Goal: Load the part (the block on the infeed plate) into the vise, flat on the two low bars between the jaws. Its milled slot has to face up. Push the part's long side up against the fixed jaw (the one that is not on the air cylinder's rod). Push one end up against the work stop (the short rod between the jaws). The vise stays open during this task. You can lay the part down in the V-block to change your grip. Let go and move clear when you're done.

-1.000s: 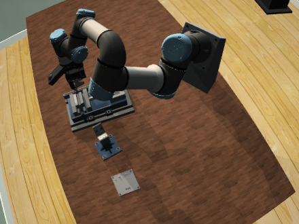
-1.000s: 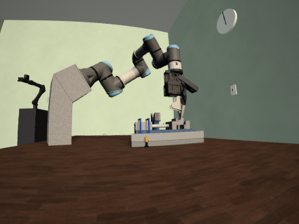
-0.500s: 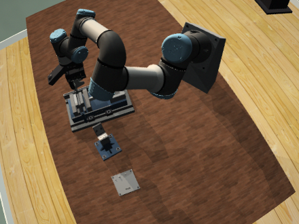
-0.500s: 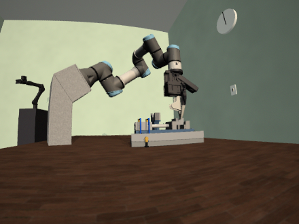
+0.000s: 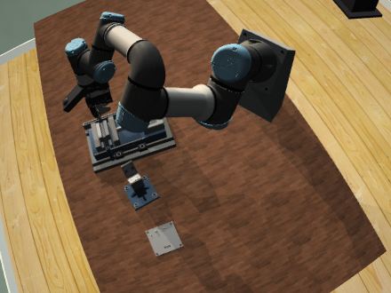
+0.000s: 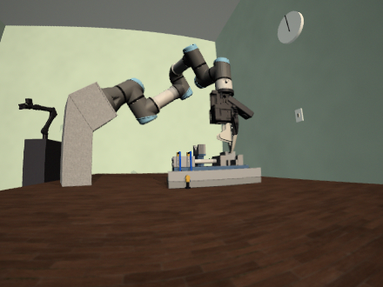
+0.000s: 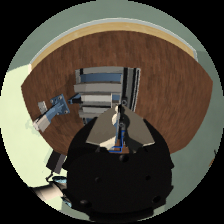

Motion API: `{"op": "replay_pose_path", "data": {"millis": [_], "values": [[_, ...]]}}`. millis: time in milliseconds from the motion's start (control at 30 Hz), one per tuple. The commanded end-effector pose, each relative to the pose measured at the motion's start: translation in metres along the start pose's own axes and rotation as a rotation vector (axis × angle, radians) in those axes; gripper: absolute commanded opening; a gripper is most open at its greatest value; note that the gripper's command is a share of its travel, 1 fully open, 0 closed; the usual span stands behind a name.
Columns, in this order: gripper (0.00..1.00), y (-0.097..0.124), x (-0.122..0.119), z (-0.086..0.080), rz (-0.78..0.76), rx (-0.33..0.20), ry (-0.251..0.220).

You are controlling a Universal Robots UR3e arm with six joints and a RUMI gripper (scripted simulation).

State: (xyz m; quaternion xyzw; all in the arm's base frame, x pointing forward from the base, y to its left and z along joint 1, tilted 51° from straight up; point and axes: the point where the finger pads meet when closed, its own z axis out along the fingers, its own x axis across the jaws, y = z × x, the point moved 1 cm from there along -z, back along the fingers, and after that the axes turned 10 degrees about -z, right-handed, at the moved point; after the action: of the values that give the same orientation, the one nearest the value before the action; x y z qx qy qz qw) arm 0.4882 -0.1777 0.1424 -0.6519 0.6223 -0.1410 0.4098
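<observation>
The part is hard to pick out. The infeed plate (image 5: 164, 240) shows only a flat grey face with no block standing on it. Pale long strips lie between the jaws of the vise (image 5: 129, 144), and the part is most likely one of them, though at this size it cannot be told from the two low bars. A small pale piece also sits at the vise-side edge of the V-block (image 5: 141, 191), and the pictures do not show whether it is fixture or workpiece. The gripper (image 5: 100, 109) hangs over the far end of the vise, away from the V-block. Its fingers point straight down and are pressed fully together with nothing between them. In the wrist view the tips meet as a single narrow wedge above the vise's edge. Fingers shut like this suit nudging rather than grasping, because one stiff tip can press the part's long side against the fixed jaw or slide its end toward the work stop. The arm (image 5: 142, 75) arches over the vise from its mount, which keeps the wrist vertical above the open jaws.
</observation>
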Motion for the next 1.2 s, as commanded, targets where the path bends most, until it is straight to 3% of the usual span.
{"op": "replay_pose_path", "data": {"millis": [0, 1167], "values": [[0.0, -0.0007, -0.0006, -0.0006, -0.001, 0.001, 0.002], [0.0, -0.0022, -0.0093, -0.0006, -0.001, 0.001, 0.002]]}}
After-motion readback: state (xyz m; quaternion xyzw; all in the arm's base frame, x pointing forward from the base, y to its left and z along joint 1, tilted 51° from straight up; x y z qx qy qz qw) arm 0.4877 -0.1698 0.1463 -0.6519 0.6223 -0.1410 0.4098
